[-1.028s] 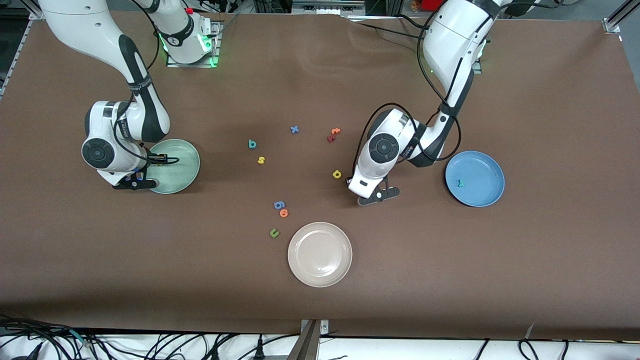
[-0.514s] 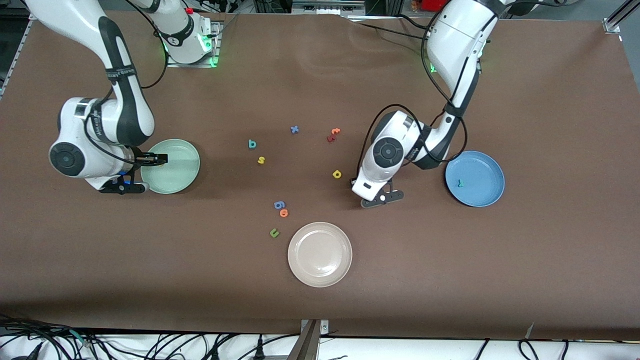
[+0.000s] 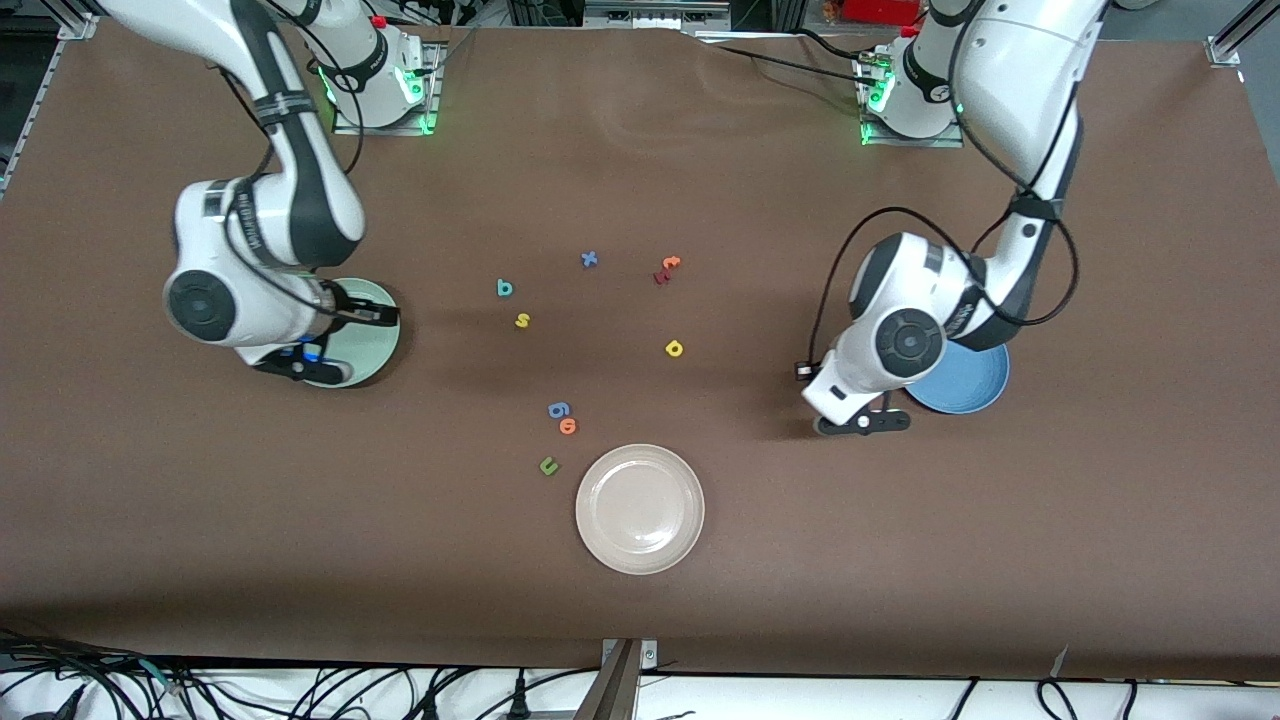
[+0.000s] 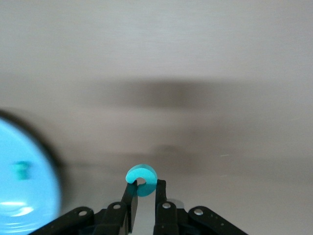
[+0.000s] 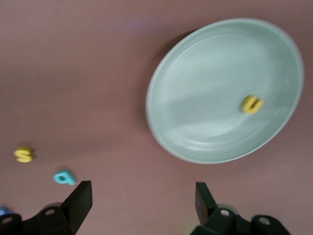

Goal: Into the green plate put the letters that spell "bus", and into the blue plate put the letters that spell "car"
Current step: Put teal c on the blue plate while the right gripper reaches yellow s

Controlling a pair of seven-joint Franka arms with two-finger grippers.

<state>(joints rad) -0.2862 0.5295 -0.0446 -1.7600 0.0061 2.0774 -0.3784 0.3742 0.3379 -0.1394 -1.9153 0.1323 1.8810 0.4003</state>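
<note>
So the brown table (image 3: 900,560) has three plates on it. The green plate (image 3: 375,345) sits at the right arm's end, mostly hidden under that arm in the front view, and the right wrist view shows the yellow "u" (image 5: 252,104) lying inside it. The right claw (image 5: 142,205) hangs over the table just beside that plate with its fingers spread wide and nothing between them.

The blue plate (image 3: 965,385) is at the left arm's end, also half covered by the arm. A small teal letter (image 4: 20,169) lies in it, too blurry to read. The left claw (image 4: 145,196) is over bare table right next to the blue plate, pinched tight on the teal "c" (image 4: 142,176), which sticks out from between the fingertips.

The beige plate (image 3: 640,508) is nearest the front camera, around the middle.

Loose letters in the middle of the table: the teal "b" (image 3: 505,289) and yellow "s" (image 3: 522,320) close together, with the yellow "a" (image 3: 674,348) more toward the left arm's end, well apart from both claws. Also scattered about are a blue "x" (image 3: 589,259), an orange "t" (image 3: 670,264), an orange "o" (image 3: 568,426) and a green "u" (image 3: 548,465).
</note>
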